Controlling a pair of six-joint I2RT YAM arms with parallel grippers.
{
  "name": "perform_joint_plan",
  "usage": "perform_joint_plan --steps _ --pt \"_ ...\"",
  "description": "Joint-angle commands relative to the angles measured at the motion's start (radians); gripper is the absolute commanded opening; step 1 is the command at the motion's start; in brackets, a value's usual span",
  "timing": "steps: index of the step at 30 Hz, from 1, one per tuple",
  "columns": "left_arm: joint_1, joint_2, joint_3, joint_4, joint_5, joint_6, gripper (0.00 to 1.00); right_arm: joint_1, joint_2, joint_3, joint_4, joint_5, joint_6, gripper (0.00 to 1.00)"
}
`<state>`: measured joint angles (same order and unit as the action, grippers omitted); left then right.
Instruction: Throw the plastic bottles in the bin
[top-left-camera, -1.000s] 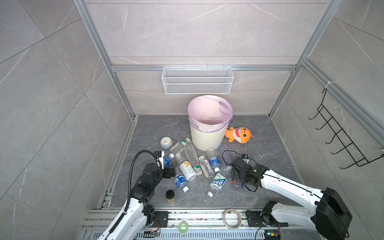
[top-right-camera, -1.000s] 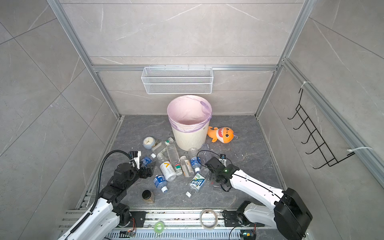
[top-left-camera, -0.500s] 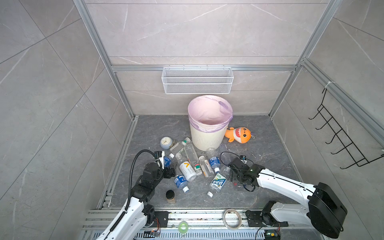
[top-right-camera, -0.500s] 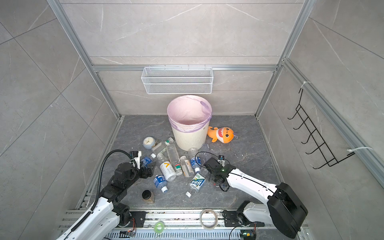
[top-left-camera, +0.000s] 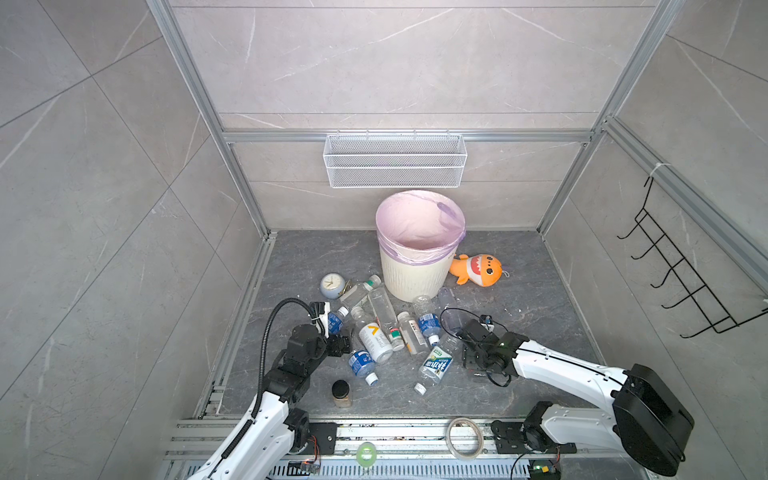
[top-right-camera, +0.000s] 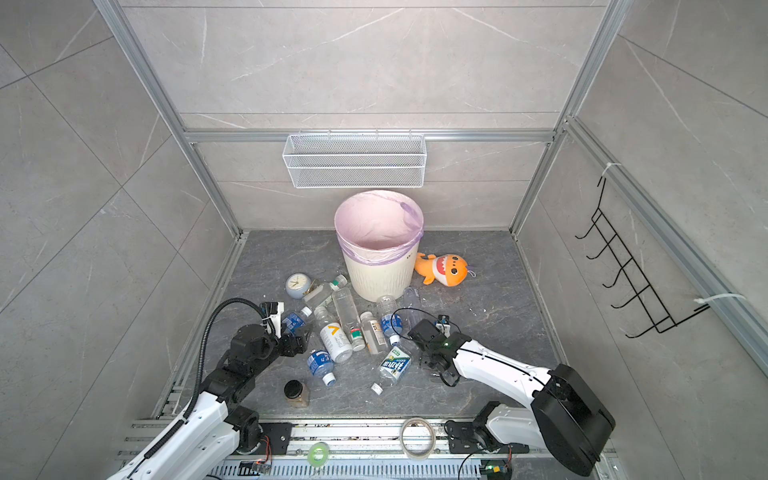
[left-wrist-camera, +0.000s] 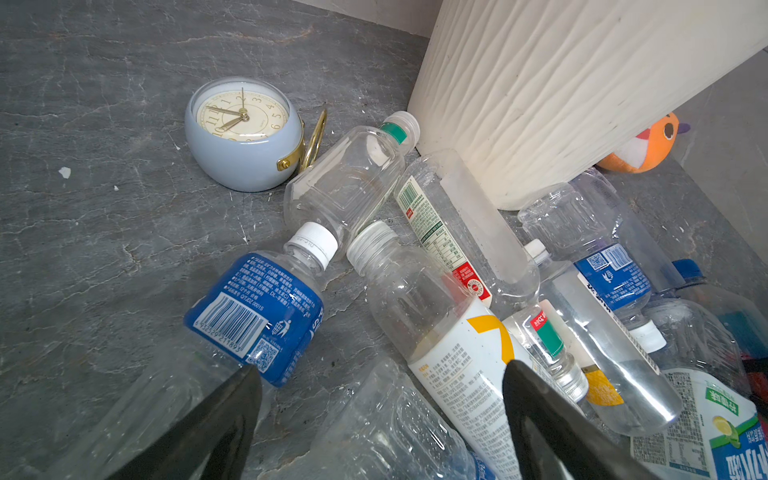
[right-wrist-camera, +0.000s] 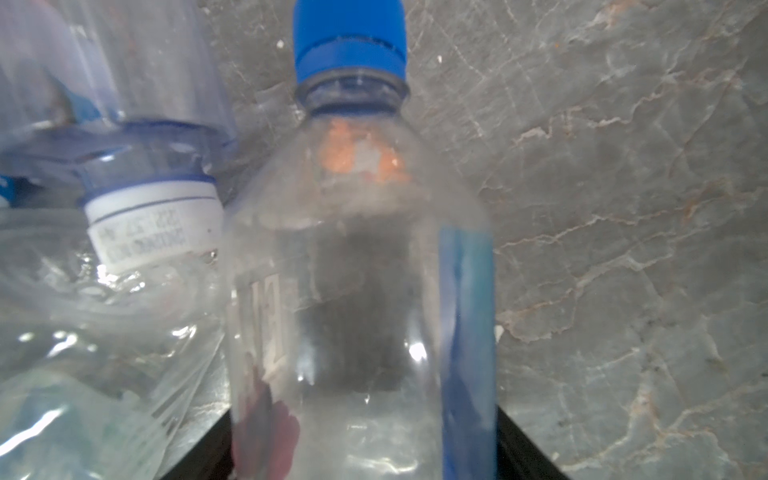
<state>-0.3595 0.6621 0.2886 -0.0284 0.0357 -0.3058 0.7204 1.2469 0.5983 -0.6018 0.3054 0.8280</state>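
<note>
**Changes since a second ago**
- Right gripper (top-left-camera: 468, 337): about the same spot at the pile's right edge. Its arm has shifted slightly leftward.
- Left gripper (top-left-camera: 343, 343): same spot at the pile's left edge.
- Bottles (top-left-camera: 376, 338), bin (top-left-camera: 419, 274), clock (top-left-camera: 332, 285), toy (top-left-camera: 478, 270) and jar (top-left-camera: 341, 392): all unmoved.

**Current state**
- Bottles: lying in a loose heap on the floor, in front of the bin and touching its foot. They lie between the two grippers.
- Blue-cap bottle (right-wrist-camera: 353, 270): lies on the floor between the right fingers (right-wrist-camera: 523, 449), which press against both its sides.
- Left gripper: fingers spread wide over the near bottles and pinching nothing.
- Bin: upright against the back wall, with its liner folded over the rim.

**Hidden or unclear**
- Right wrist view: blurred, so the bottle's label is unreadable. Only the finger edges show at the frame's bottom.
- Both top views: the right gripper's body covers most of the bottle it holds.
- Left wrist view: the bin's upper part is cut off, the toy is mostly behind the bin, and the nearest bottles run out of frame.
- Heap: clear bodies overlap, so the count is uncertain.
</note>
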Motion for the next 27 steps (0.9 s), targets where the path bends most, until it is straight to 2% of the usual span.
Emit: perform_joint_plan --steps 1,9,16,27 --pt "-0.001 0.002 0.014 0.04 0.006 0.007 0.92 0.01 -0.032 -0.021 -0.006 0.001 0.011 0.66" --pt "-0.001 0.009 0.016 0.04 0.005 0.008 0.92 0.022 -0.116 -0.043 -0.007 0.029 0.01 0.58" --pt "-0.001 0.014 0.017 0.042 0.003 0.009 0.92 0.065 -0.171 -0.047 0.011 0.069 -0.007 0.58" --pt "-0.002 0.019 0.02 0.043 0.0 0.008 0.92 0.187 -0.302 -0.046 0.041 0.209 -0.049 0.57"
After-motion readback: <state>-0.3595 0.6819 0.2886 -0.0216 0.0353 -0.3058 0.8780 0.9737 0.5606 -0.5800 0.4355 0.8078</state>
